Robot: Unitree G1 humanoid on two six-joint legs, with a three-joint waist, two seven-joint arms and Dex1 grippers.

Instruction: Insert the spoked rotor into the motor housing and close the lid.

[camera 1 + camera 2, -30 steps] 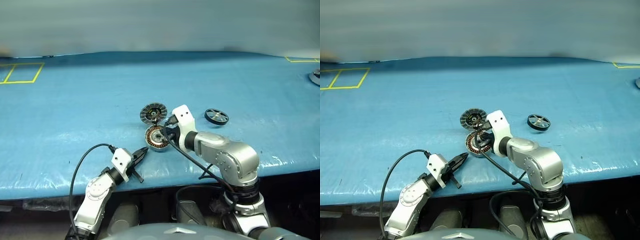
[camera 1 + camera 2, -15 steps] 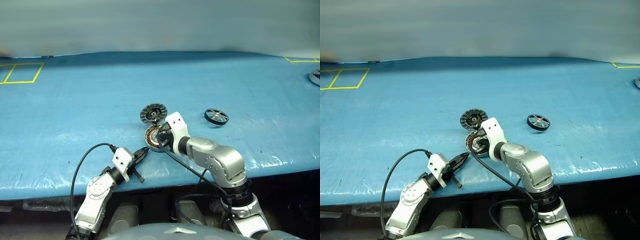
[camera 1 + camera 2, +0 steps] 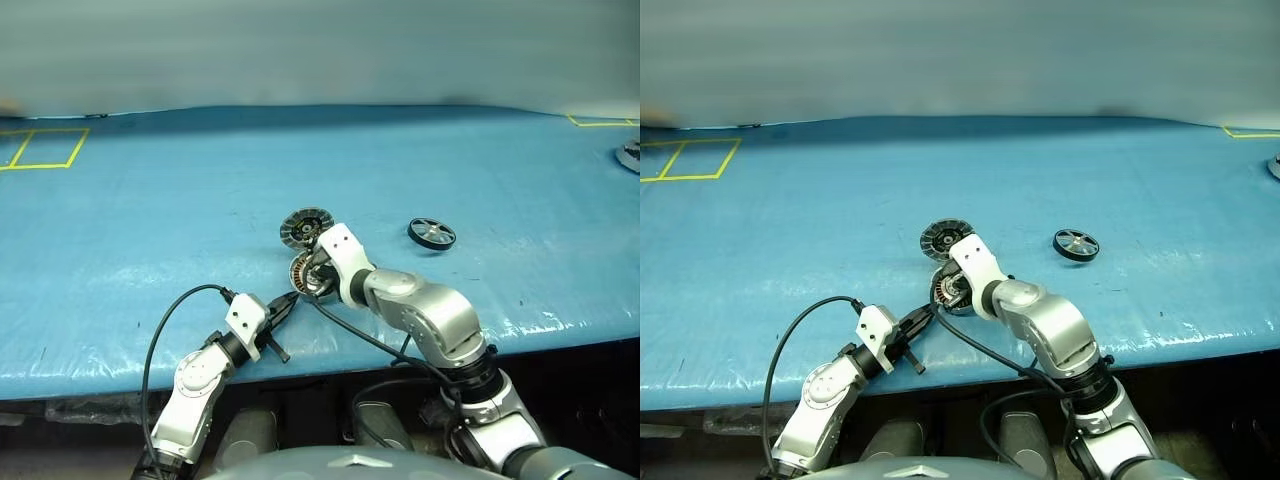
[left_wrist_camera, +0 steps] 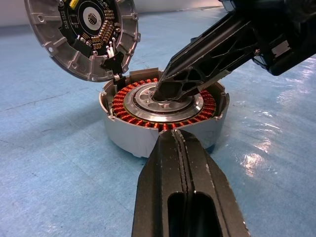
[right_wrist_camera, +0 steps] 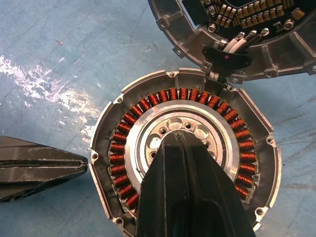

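The motor housing lies open on the blue table, copper windings ringing its silver centre. Its lid stands hinged open on the far side, dark inner face showing. The spoked rotor lies flat on the table to the right, apart from both grippers. My right gripper is shut and angled down, its tip on the housing's silver centre. My left gripper is shut and empty, level, its tip just short of the housing's near wall.
Yellow tape squares mark the far left of the table. A round metal part sits at the right edge. The housing is close to the table's front edge. A black cable loops from the left wrist.
My right gripper has sunk and swung left, rolling as it went, so its tip now sits on the housing's centre. The left gripper, rotor and lid have not moved.
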